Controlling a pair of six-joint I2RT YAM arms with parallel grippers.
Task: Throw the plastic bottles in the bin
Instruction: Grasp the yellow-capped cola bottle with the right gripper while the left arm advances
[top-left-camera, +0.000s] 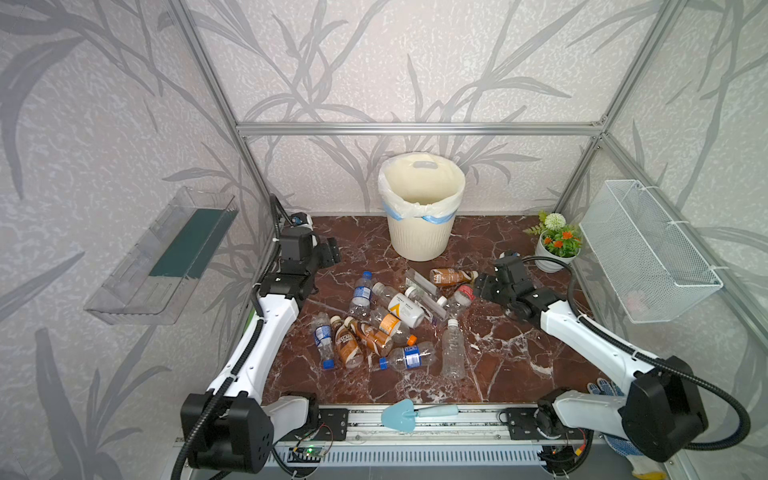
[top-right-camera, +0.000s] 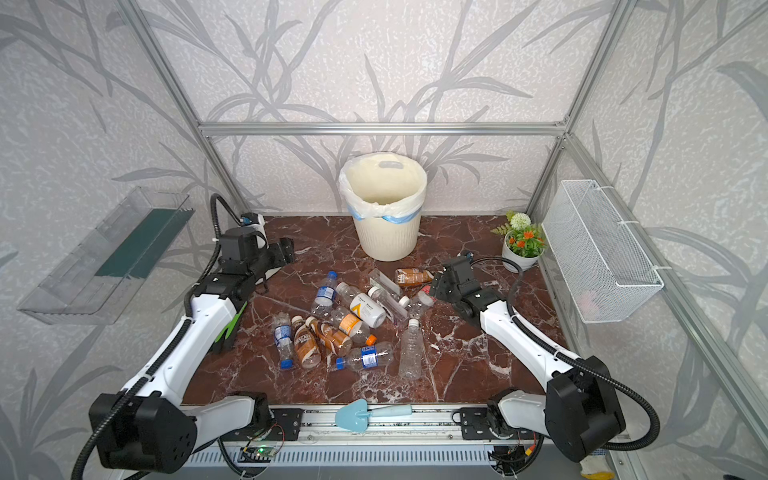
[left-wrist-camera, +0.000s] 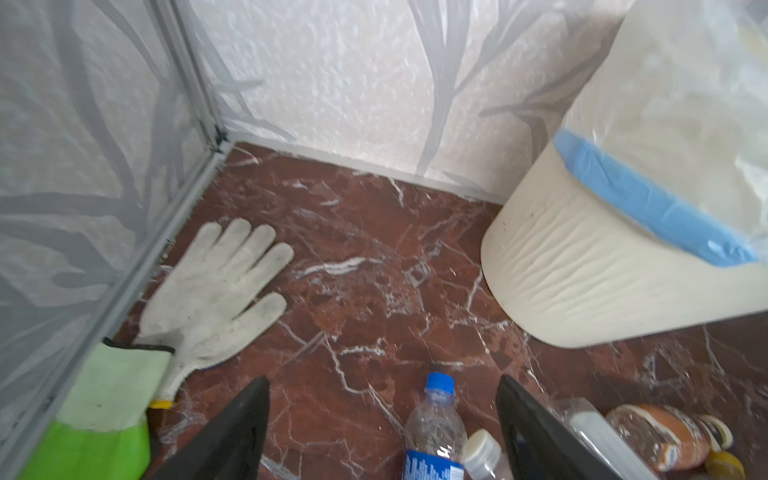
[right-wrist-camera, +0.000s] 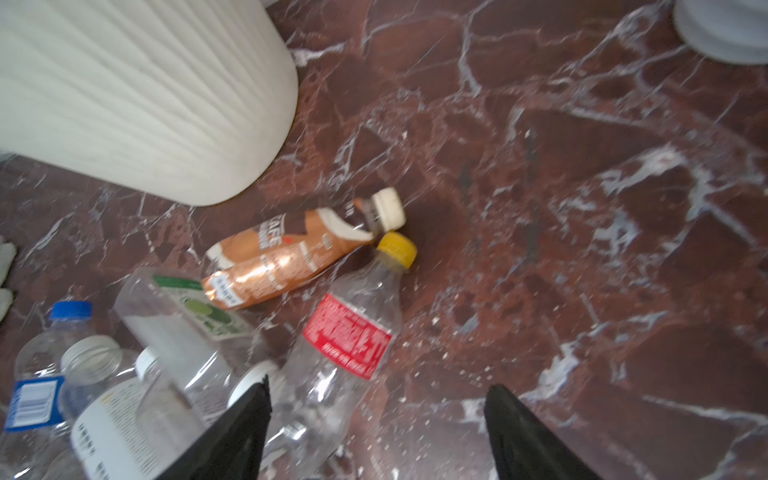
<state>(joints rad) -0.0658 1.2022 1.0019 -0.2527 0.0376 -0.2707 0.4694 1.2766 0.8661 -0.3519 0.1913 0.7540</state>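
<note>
The cream-white round ribbed plastic bin, lined with a white bag with blue ties, is standing upright at the back middle of the red-brown marble tabletop, close to the rear wall. In both top views nothing is showing inside it. The small clear plastic bottles are lying on their sides in a loose heap in front of the bin, several overlapping, none touching it.

The left gripper is hovering near the left wall, beside the heap and apart from it. Its black jaws are standing wide apart and gripping nothing. A blue-capped bottle with a blue label is lying on the marble below the gap between them.

The right gripper is hanging low at the right edge of the heap, its jaws also spread wide and carrying nothing. A clear bottle with a red label and yellow cap is lying just ahead of them, its base end showing beside one jaw; whether they are touching I cannot tell. A brown-labelled bottle with a white cap is lying alongside it, nearer the bin.

A white cotton glove is lying flat by the left wall, a small white flower pot is sitting at the back right, a white wire mesh basket is hanging on the right wall, and a pale blue trowel is resting on the front rail
</note>
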